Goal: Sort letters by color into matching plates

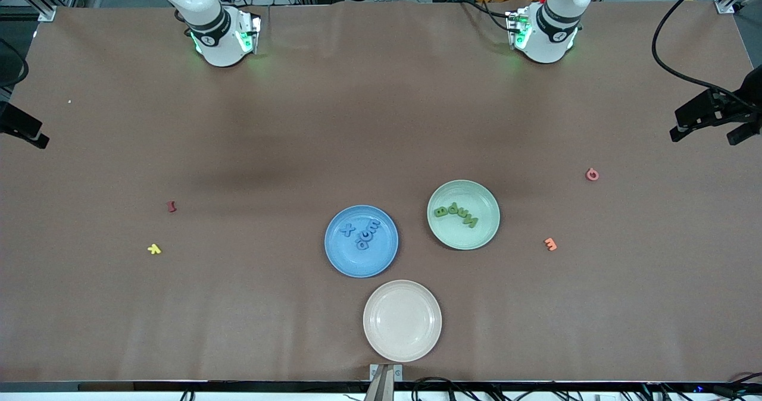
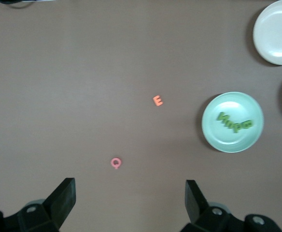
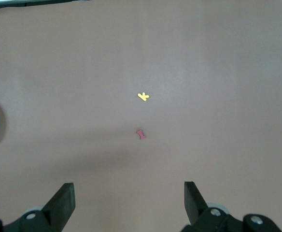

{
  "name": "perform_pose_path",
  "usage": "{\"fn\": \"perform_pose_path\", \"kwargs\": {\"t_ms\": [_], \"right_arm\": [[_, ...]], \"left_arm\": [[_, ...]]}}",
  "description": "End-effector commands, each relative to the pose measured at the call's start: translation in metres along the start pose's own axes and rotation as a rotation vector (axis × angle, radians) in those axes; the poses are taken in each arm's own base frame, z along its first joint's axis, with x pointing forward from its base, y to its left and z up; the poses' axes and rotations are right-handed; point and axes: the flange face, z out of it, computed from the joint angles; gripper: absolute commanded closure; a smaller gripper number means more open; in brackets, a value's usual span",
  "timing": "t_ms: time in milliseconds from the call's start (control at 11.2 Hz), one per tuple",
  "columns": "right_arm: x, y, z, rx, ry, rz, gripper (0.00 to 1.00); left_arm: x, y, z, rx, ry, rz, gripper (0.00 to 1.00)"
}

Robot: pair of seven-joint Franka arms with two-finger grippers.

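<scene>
Apparently sorted: blue letters [image 1: 359, 235] lie in blue plate [image 1: 387, 259], green letters [image 1: 455, 213] in green plate [image 1: 485, 234].
Left gripper [image 2: 130, 199]: released, waiting above desk.
Right gripper [image 3: 129, 199]: released, empty.
Advice: leave stray letters alone.

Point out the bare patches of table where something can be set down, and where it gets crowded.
Bare brown table lies between the arm bases and the plates. More lies between the small yellow letter and the round blue plate. It is crowded where the blue, the pale green plate and the cream plate cluster.
</scene>
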Motion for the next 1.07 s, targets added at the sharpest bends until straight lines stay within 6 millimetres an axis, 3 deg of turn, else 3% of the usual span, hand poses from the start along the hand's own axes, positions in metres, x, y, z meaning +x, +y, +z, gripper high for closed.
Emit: {"fn": "perform_pose_path", "kwargs": {"t_ms": [0,357,982], "right_arm": [[-0.002,0.001,-0.003,0.003,-0.001,0.007,0.00],[-0.002,0.000,-0.004,0.000,0.005,-0.001,0.00],[-0.002,0.003,0.000,-0.001,-0.012,0.008,0.00]], "left_arm": [[-0.001,0.024,0.001,0.116,-0.014,0.042,0.00],[0.003,0.023,0.012,0.049,-0.031,0.021,0.00],[0.003,0.016,0.012,0.006,-0.030,0.000,0.00]]}}
